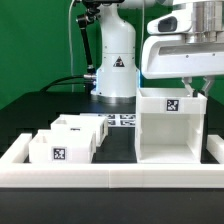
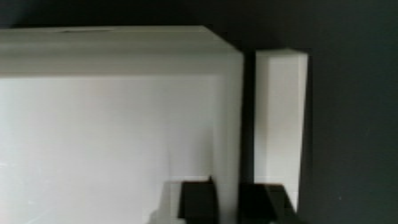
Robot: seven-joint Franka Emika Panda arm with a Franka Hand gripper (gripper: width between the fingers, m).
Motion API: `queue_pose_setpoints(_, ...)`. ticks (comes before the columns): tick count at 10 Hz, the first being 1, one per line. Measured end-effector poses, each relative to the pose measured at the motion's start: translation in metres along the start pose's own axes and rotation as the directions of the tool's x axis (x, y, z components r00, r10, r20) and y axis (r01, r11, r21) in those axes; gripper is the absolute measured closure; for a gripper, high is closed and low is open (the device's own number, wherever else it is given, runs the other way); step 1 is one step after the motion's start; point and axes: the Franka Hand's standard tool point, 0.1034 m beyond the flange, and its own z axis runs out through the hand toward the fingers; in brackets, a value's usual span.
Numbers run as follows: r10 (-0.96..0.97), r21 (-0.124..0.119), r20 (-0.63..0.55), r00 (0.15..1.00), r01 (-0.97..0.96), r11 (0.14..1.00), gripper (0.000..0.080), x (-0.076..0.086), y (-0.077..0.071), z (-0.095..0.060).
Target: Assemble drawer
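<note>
The drawer's tall white casing (image 1: 170, 130) stands upright at the exterior view's right, open toward the camera, with a tag on the front of its top section. My gripper (image 1: 190, 88) hangs over its top right edge. In the wrist view the casing (image 2: 107, 120) fills the left part of the frame and my gripper (image 2: 228, 192) straddles its thin side wall, with a dark finger (image 2: 199, 200) pressed against each face. The two small open-top trays (image 1: 62, 148) (image 1: 85, 128) sit one in front of the other at the exterior view's left, apart from the casing.
A long low white rail (image 1: 110, 178) borders the black table at the front and sides; it shows as a white strip (image 2: 281, 110) beside the casing in the wrist view. The marker board (image 1: 125, 120) lies behind the trays. The arm's white base (image 1: 115, 60) stands at the back.
</note>
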Motion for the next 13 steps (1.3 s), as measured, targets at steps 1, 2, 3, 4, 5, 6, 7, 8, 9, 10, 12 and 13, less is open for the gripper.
queue_pose_setpoints(1,-0.004,0.015,-0.063,0.998,0.005,1.000,0.0762,0.015,-0.006,0.001)
queue_pose_setpoints(2,-0.006,0.020,-0.085,0.996,0.007,1.000,0.0762,0.019,-0.008,0.001)
queue_pose_setpoints(3,-0.009,0.024,-0.104,0.994,0.012,1.000,0.0762,0.024,-0.011,0.002)
queue_pose_setpoints(4,-0.012,0.026,-0.113,0.994,0.015,1.000,0.0761,0.026,-0.013,0.002)
queue_pose_setpoints(5,-0.010,0.027,-0.114,0.993,0.013,1.000,0.0761,0.026,-0.014,0.002)
queue_pose_setpoints(6,-0.005,0.027,-0.115,0.993,0.008,1.000,0.0761,0.026,-0.013,0.001)
queue_pose_setpoints(7,-0.005,0.027,-0.115,0.993,0.008,1.000,0.0761,0.026,-0.013,0.001)
queue_pose_setpoints(8,0.022,0.031,-0.115,0.993,-0.018,0.999,0.0761,0.026,-0.014,0.001)
queue_pose_setpoints(9,0.085,0.040,-0.114,0.990,-0.081,0.996,0.0761,0.027,-0.015,0.000)
queue_pose_setpoints(10,0.156,0.053,-0.121,0.980,-0.150,0.987,0.0761,0.028,-0.013,0.000)
queue_pose_setpoints(12,0.358,0.087,-0.135,0.924,-0.349,0.933,0.0758,0.034,-0.004,0.001)
queue_pose_setpoints(13,0.490,0.118,-0.131,0.862,-0.477,0.871,0.0752,0.038,0.002,0.001)
